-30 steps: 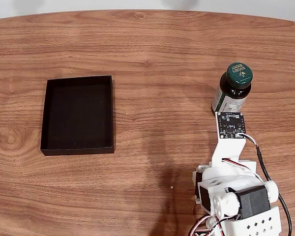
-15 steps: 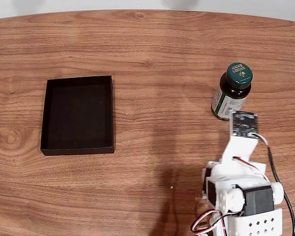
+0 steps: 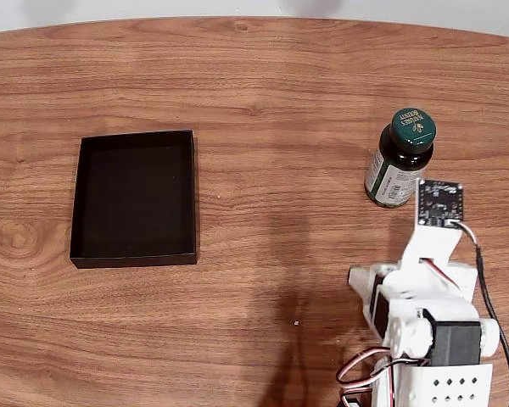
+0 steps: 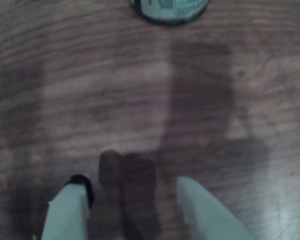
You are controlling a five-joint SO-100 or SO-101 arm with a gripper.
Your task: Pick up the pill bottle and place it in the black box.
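Note:
The pill bottle [image 3: 400, 157], dark green with a printed green cap and a white label, stands upright on the wooden table at the right of the fixed view. Its base [image 4: 167, 10] shows at the top edge of the wrist view. Well to the left lies the black box [image 3: 134, 197], with nothing inside. My arm rises from the lower right, and its wrist board [image 3: 439, 203] sits just right of and below the bottle's base. In the wrist view my gripper [image 4: 132, 192] is open over bare wood, short of the bottle, its pale fingertips [image 4: 70, 205] apart with nothing between them.
The arm's white base and motors [image 3: 428, 339] fill the lower right corner, with a black cable [image 3: 483, 288] trailing along the right side. Bare wood lies between the bottle and the box. The table's far edge [image 3: 254, 19] runs along the top.
My arm has swung to the right in the fixed view; the wrist board went from directly below the bottle to its lower right. Bottle and box have not moved.

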